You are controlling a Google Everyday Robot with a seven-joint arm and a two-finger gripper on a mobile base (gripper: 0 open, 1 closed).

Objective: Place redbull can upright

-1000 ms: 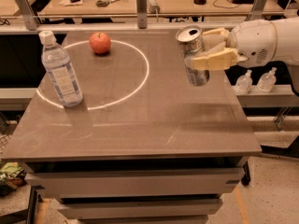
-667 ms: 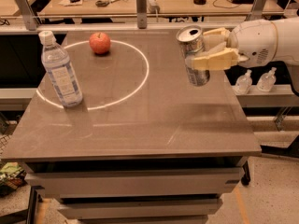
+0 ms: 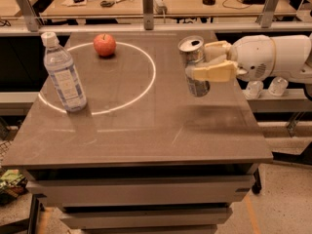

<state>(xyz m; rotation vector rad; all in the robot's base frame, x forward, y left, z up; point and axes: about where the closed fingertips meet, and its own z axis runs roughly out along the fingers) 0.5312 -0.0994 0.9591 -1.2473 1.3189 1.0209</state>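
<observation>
At the table's left side: clear water bottle [image 3: 63,74] upright, white cap on, standing on the painted white circle [image 3: 148,84]. Inside the circle, toward the back: red apple [image 3: 104,45]. Right of the circle: redbull can [image 3: 194,66], nearly upright, open end up, clamped between the cream fingers of the gripper [image 3: 200,60], which reaches in from the right. The can's base hangs clear of the grey table [image 3: 146,140], with its shadow below.

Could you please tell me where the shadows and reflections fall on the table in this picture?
Camera view: the light is warm. The redbull can, clamped in the gripper over the right side of the table, casts a soft dark patch on the surface below it. The apple sits on a small shadow. The glossy top shows a faint reflection below the water bottle.
</observation>
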